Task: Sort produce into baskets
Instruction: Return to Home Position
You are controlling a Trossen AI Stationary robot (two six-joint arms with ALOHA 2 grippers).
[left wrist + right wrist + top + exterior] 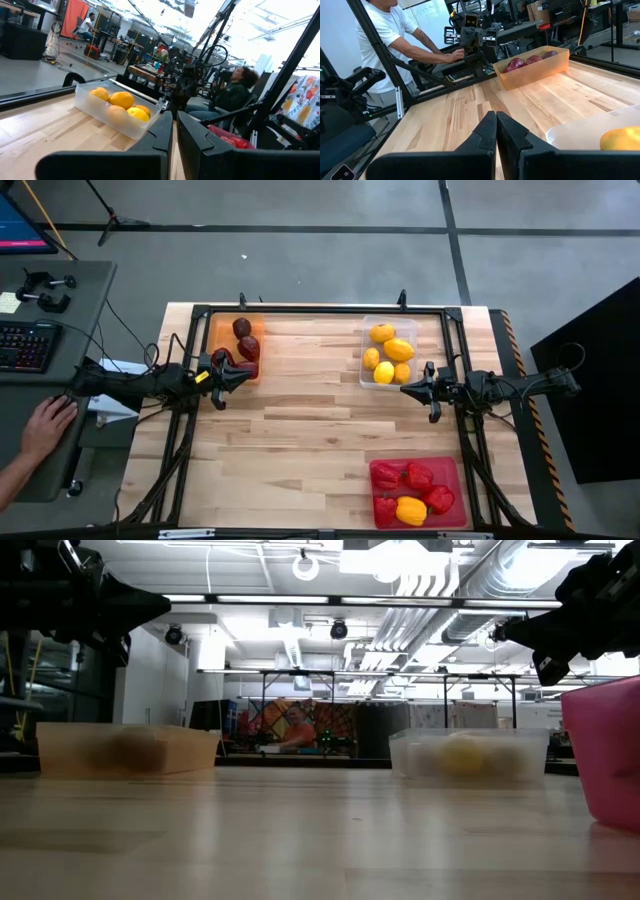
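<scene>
Shows the left gripper (pixel 238 377) held level above the wooden table (pixel 310 430), pointing inward at the edge of the orange basket (pixel 213 330), fingers (pixel 157 132) pressed together on nothing. Shows the right gripper (pixel 407 389) facing it from the opposite side, raised, at the edge of the clear basket (pixel 404 325), fingers (pixel 487 132) likewise closed and empty. Places maroon produce (pixel 243 340) in the orange basket, lemons and oranges (pixel 392 350) in the clear one, and red and yellow peppers (pixel 412 490) in the pink basket (pixel 455 470). Includes a person's hand (pixel 45 425) on the side desk near a keyboard (pixel 25 345).
</scene>
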